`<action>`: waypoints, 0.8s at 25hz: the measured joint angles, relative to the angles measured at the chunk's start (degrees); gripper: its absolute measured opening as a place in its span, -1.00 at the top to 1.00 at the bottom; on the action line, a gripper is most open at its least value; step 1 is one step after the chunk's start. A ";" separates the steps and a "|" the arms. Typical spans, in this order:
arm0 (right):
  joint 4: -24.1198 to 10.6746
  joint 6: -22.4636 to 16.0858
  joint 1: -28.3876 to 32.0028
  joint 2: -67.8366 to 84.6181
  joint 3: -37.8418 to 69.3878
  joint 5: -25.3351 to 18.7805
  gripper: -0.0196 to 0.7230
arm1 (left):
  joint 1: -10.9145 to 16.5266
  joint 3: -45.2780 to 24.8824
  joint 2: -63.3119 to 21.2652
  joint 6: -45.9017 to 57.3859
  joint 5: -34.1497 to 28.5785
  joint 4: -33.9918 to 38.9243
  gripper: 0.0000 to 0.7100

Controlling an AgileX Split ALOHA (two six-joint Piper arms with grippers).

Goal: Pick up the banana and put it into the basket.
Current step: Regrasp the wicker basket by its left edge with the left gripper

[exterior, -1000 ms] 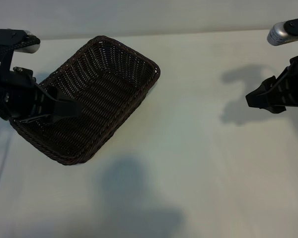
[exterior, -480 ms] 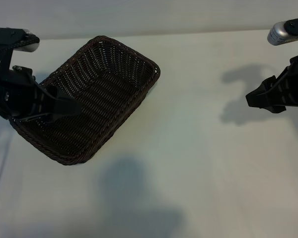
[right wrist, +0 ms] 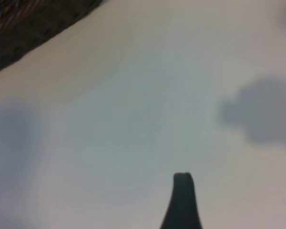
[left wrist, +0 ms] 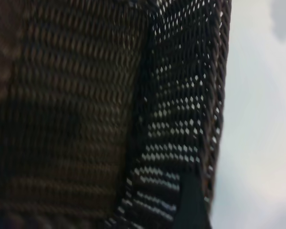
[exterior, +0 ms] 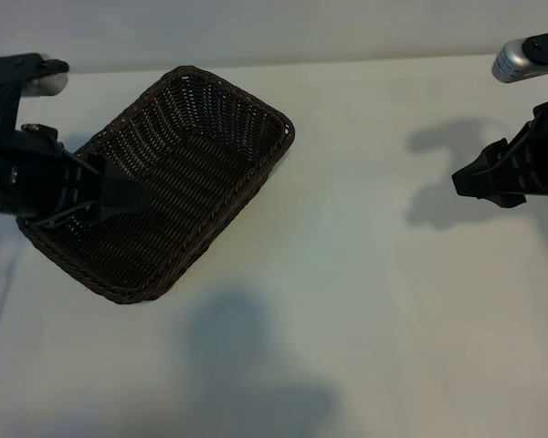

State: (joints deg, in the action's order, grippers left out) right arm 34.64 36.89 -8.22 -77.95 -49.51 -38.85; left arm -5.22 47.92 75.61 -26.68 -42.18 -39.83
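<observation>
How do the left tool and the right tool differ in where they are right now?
The left tool reaches over the basket, above its floor; the right tool hangs over bare table, far from the basket. The left points toward the basket's middle; the right points inward from the table's far side. Both are open, holding nothing. No banana shows.

One dark fingertip [right wrist: 182,191] of the right gripper rises into sight over a pale, bare table [right wrist: 133,119] — only that single finger shows, and nothing is held against it. Farther off, a piece of the basket [right wrist: 24,28] shows as a dark woven wall with its rim running slantwise, resting on the table. Soft grey shadows lie on the surface — one broad patch near the basket and a darker, lumpy one well apart from it on the other side of the finger.
</observation>
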 joint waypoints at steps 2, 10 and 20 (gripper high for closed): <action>0.00 0.00 0.00 0.00 0.00 0.00 -0.62 | 0.00 0.00 0.00 9.28 -1.32 2.07 -0.58; 0.00 0.00 0.00 0.00 0.00 0.00 -0.62 | 0.00 0.00 0.00 45.68 -0.74 20.51 -0.58; 0.00 0.00 0.00 0.00 0.00 0.00 -0.62 | 0.00 0.00 0.00 64.67 -7.96 31.26 -0.58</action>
State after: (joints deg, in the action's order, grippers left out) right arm 34.64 36.89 -8.22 -77.95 -49.51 -38.85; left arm -5.22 47.92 75.61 37.99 -50.13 -8.57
